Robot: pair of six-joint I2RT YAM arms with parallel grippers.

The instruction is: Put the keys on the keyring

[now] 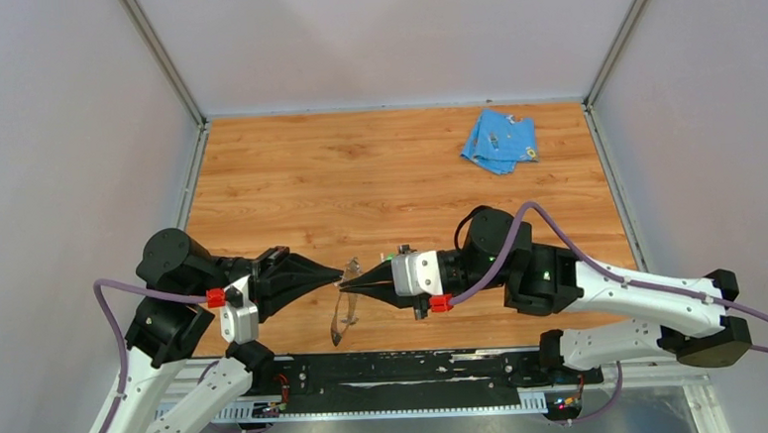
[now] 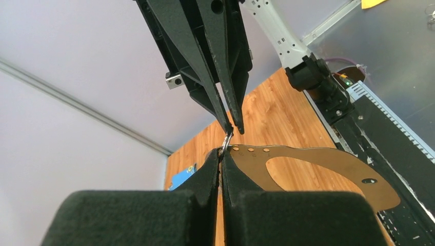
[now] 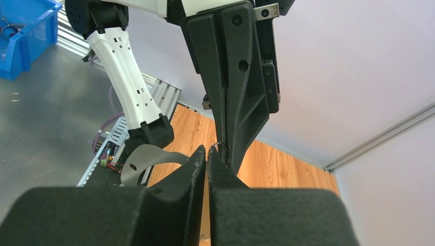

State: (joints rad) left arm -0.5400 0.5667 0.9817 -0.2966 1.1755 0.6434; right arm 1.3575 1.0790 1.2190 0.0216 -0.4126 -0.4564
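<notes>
two arms meet tip to tip above the near edge of the wooden table [image 1: 358, 178]: the left gripper [image 1: 335, 275] reaches in from the left and the right gripper [image 1: 355, 277] from the right, with their points all but touching. from that meeting point the keyring [image 1: 343, 316], a thin grey metal plate with a long opening cut in it, hangs down toward the black rail at the front.

in the left wrist view we see the plate [image 2: 308, 154] run away to the right from that gripper's tips, with a row of small holes near the held end. the left jaws are drawn in to a hairline slit and clamp the plate's end. a tiny wire loop [image 2: 225, 143] sits just between the two sets of tips.

in the right wrist view the right jaws are pressed together with only a thin seam between them (whether they pinch the wire loop [image 3: 220, 147] we cannot tell), and the plate [image 3: 141, 156] curves off low to the left behind them.

the keys we cannot pick out in any view. a light-blue cloth [image 1: 498, 141] lies crumpled at the far right of the table, well apart from both arms
</notes>
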